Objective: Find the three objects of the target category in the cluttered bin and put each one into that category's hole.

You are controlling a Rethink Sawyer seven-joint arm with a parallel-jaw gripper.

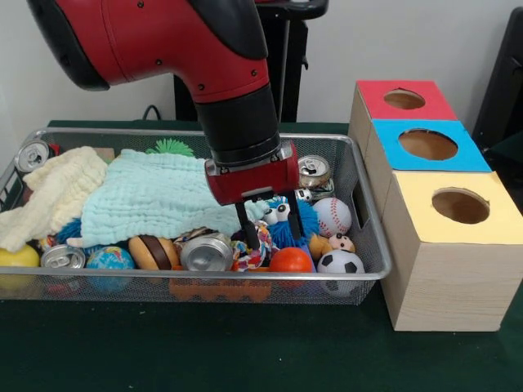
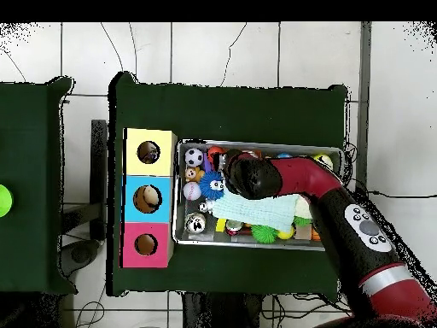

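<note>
Looks early in the search: nothing lifted from the bin (image 1: 196,131) toward the holed boxes (image 1: 449,273) beside it, gripper (image 1: 268,237) low among the toys, fingers spread beside a blue fuzzy toy (image 1: 288,231).

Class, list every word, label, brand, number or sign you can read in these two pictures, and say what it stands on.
None can be read.
Cans in the wire bin: any print is too blurred to read.
Red box, blue box, yellow box: plain coloured tops with a hole each, no lettering.
Robot arm: no marking legible; the buttons seen in the overhead view are too small to read.
</note>
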